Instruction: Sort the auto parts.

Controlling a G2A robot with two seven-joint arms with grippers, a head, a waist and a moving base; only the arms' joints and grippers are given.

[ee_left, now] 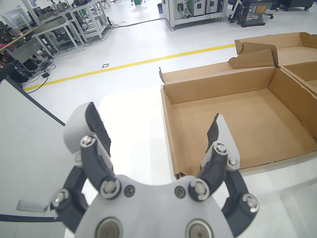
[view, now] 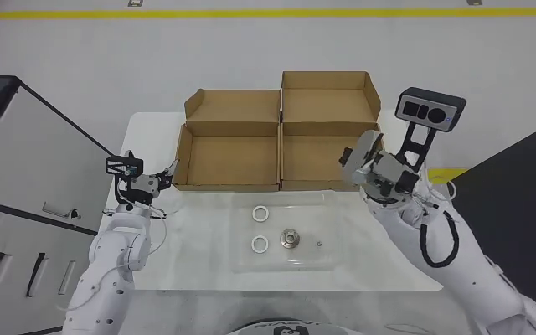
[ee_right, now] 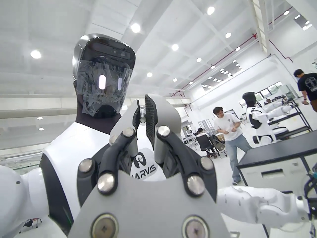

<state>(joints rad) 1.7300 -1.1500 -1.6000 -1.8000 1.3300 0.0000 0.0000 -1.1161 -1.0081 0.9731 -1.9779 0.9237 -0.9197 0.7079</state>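
Our right gripper [ee_right: 144, 108] pinches a short, shiny metal pin [ee_right: 143, 116]; from above we see a white ring [view: 260, 214] and round metal part [view: 290, 238] lying loose; our left gripper [ee_left: 154, 126] gapes wide.

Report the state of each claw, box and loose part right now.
Left claw, open, empty.
Right claw, shut on a small metal pin.
Left box, lid open, empty.
Right box, lid open, visible part empty.
White rings, flat in the clear tray.
Metal disc, in the clear tray, unsorted.

Boxes [view: 226, 159] are brown, rings [view: 261, 213] and table [view: 394, 260] white, hub [view: 290, 238] and pin [ee_right: 143, 115] silver.
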